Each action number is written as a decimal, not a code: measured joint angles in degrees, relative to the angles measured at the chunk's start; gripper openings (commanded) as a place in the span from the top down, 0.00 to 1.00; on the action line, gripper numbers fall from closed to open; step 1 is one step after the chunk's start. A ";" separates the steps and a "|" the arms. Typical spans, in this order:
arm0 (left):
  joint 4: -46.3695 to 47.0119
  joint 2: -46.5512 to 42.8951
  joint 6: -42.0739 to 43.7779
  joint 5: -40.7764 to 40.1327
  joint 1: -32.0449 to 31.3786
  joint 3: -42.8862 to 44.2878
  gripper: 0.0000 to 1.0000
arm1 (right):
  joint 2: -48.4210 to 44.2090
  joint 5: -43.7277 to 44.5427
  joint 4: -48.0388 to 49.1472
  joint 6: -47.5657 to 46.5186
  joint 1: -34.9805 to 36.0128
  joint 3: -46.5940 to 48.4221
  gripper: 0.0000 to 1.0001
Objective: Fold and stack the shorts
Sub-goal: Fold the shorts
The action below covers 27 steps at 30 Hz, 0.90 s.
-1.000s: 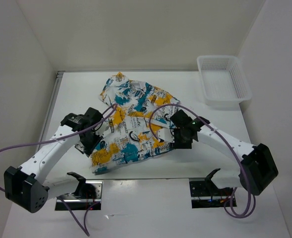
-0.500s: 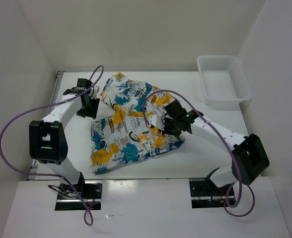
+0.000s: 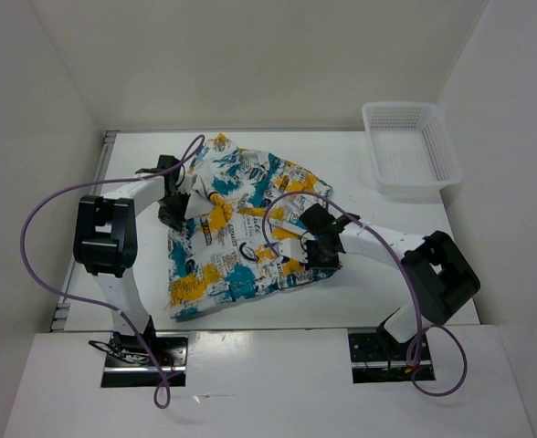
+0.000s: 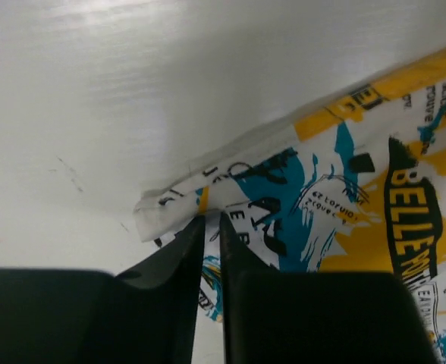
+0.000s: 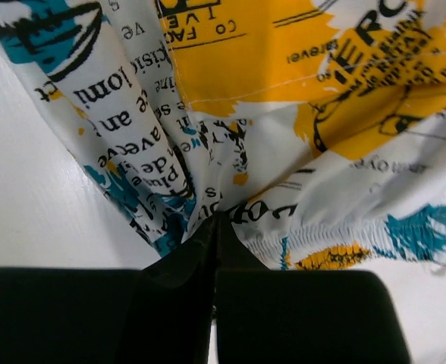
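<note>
1. Nearest, my right fingers (image 5: 208, 236) are pressed together on a gathered, elastic-ribbed edge of the soft printed shorts (image 3: 241, 228), which lie rumpled on the smooth white table (image 3: 387, 274).
2. Farther back, my left fingers (image 4: 199, 236) narrowly pinch a folded hem; its underside is hidden.
3. Farthest, a plastic mesh basket (image 3: 410, 151).

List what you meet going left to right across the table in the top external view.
left fingers, pinching the shorts' left edge → shorts → right fingers, shut on the shorts' right edge → basket, apart from the shorts, far right
</note>
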 measured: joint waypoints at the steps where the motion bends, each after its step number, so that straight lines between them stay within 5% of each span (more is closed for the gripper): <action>1: -0.92 1.16 -0.07 -0.04 0.00 1.62 0.87 | 0.39 0.07 -0.02 -0.35 0.00 -0.33 1.00; 9: -0.04 3.06 -0.13 -2.84 -0.35 4.20 0.92 | -0.17 0.96 -0.15 -2.12 1.16 -2.64 1.00; 12: 0.04 3.34 -0.09 -4.20 -0.42 4.92 0.86 | -0.81 0.66 -0.81 -2.16 1.62 -3.15 1.00; 17: 0.22 2.89 0.07 -5.66 -0.35 5.16 0.37 | -1.07 -0.85 -2.51 -0.26 1.75 -2.38 0.97; 21: -1.60 -0.26 0.02 -5.29 -0.46 7.91 0.26 | -1.11 -3.52 -4.15 4.39 1.73 3.91 0.88; 27: -1.95 0.37 -0.02 -2.91 -1.55 24.79 0.25 | -2.67 -8.74 -2.93 9.92 -2.23 16.37 0.79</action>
